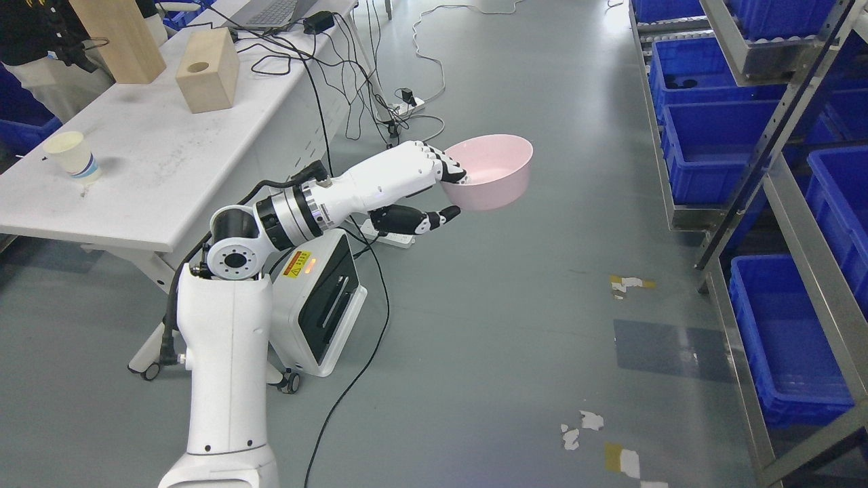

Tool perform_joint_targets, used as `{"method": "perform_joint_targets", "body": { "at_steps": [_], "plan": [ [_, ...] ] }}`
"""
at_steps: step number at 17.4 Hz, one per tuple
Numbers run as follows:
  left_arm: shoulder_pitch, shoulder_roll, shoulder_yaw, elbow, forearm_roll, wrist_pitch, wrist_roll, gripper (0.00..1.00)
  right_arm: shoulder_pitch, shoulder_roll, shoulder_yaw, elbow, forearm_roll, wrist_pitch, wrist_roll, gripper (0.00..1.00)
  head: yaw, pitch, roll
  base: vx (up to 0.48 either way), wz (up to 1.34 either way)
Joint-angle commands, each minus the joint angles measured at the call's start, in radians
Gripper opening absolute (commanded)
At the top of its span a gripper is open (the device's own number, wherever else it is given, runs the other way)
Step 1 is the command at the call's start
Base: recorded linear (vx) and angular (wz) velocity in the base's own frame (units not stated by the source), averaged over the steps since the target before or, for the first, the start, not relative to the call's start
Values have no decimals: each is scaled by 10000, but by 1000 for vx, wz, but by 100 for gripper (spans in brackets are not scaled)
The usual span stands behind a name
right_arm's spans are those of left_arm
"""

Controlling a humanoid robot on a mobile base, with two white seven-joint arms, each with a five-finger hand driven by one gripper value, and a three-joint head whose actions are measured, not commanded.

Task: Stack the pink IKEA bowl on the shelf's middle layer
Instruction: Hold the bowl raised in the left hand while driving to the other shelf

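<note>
My left hand is shut on the near rim of the pink bowl. The fingers hook over the rim into the bowl and the thumb presses under its side. The bowl is upright and held in the air above the grey floor, right of the white table. The metal shelf stands at the right edge of the view, well apart from the bowl. The right hand is not in view.
The white table at left carries a paper cup, two wooden blocks and cables. A white device on wheels stands under it. Blue bins fill the shelf. A person stands at the far left.
</note>
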Motion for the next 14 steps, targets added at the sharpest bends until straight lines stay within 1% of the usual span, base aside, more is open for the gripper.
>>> {"method": "perform_joint_targets", "body": {
  "at_steps": [1, 7, 14],
  "plan": [
    [-8, 175, 19, 14, -13, 4, 3, 2, 232, -175, 0, -174, 0, 2, 8, 100, 0, 0, 0, 278, 79],
    [-116, 175, -149, 29, -28, 4, 3, 2, 232, -175, 0, -174, 0, 2, 8, 100, 0, 0, 0, 262, 47],
    [-392, 175, -149, 45, -28, 4, -12, 2, 232, -175, 0, -174, 0, 2, 8, 100, 0, 0, 0, 80, -48]
  ]
}}
